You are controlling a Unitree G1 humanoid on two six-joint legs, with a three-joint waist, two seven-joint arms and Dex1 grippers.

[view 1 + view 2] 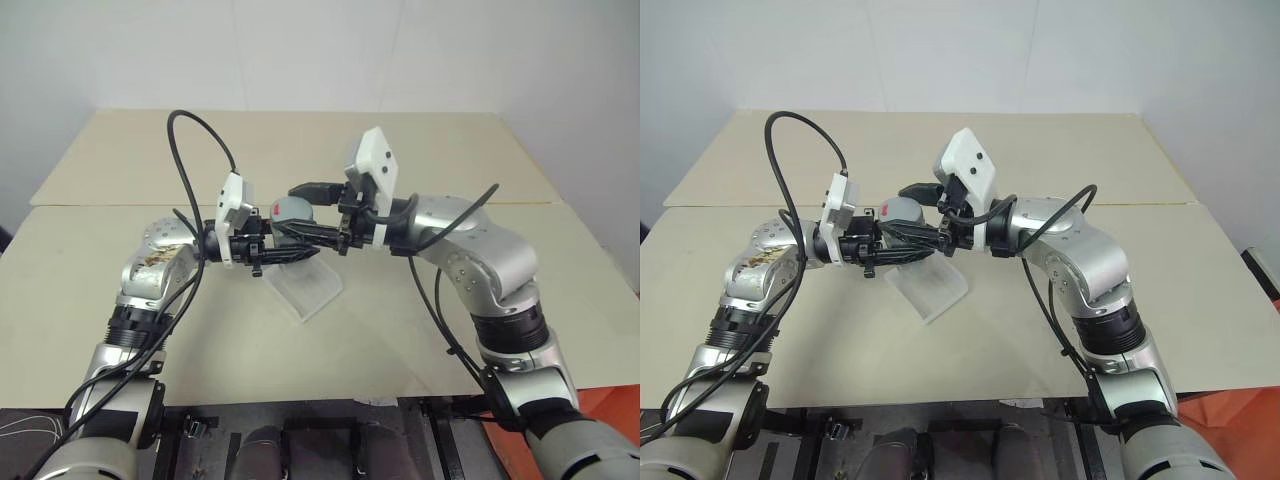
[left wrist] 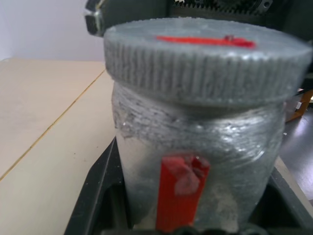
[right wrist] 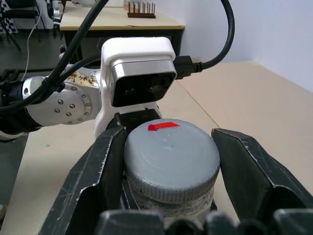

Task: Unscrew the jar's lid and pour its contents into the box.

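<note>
Table (image 1: 120, 170): pale beige top, made of two boards with a seam running across it at about the height of the grippers in the head views.
Left gripper (image 1: 268, 250): at 9 o'clock of the jar, pointing toward 3 o'clock; its black fingers are clamped tight on the jar's body, one finger (image 2: 93, 196) on each flank in the left wrist view.
Jar (image 2: 195, 161): held in the air between the two grippers, near the middle of the head views and just above the box. Silvery-clear cylinder with a rough, frosted-looking wall; a red strip runs up its lower side with a whitish patch on it. I cannot tell what is inside.
Lid (image 3: 171, 156): on the jar, round and flat, grey, with fine vertical ribbing round its edge and a small red mark on its top face. It is slightly wider than the jar's body.
Box (image 1: 303, 286): on the table at 6 o'clock of the jar, a shallow translucent whitish tray with low walls, turned cornerwise to the camera, partly behind the grippers.
Right gripper (image 1: 322, 236): at 3 o'clock of the jar, pointing toward 9 o'clock. In the right wrist view its two black fingers (image 3: 105, 171) flank the lid; one touches the rim, the other stands a little apart from it.
</note>
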